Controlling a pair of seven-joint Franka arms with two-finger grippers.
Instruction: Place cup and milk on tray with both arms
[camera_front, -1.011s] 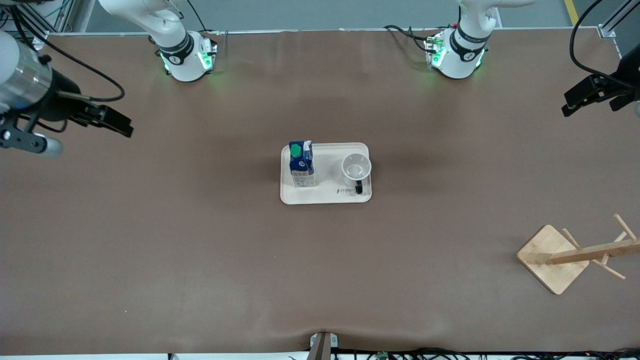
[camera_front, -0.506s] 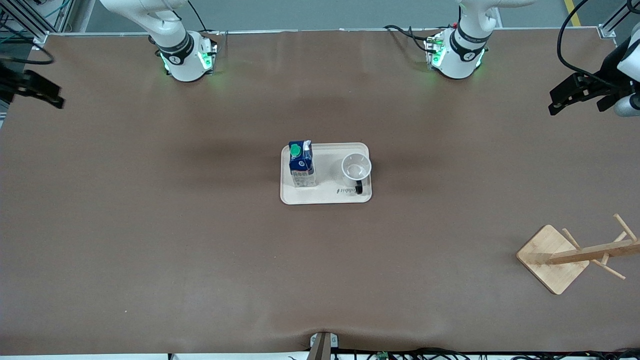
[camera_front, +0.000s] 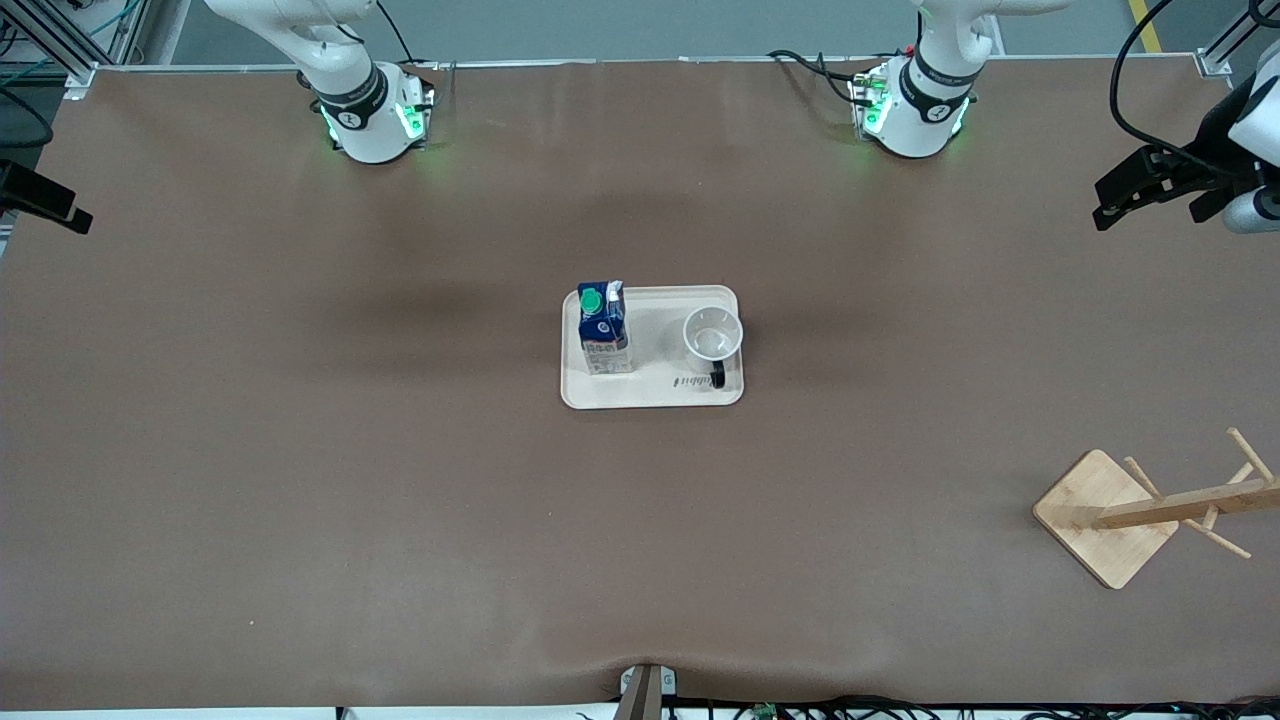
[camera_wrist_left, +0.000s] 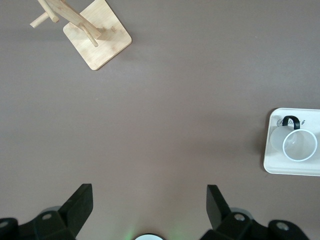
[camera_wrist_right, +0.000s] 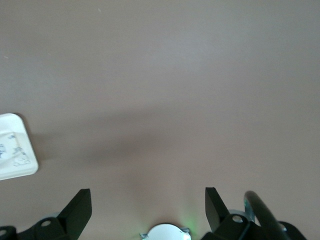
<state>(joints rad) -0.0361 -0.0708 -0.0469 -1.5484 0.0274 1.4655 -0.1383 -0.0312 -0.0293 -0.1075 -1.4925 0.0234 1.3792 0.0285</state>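
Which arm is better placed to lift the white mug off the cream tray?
Left: the white mug stands at the cream tray's end toward the open left gripper.

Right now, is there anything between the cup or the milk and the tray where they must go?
Nothing visible does. The cup and the milk already stand upright on the tray, side by side and apart. Both tools are open and away from them: the left tool and the right tool over opposite ends of the table.
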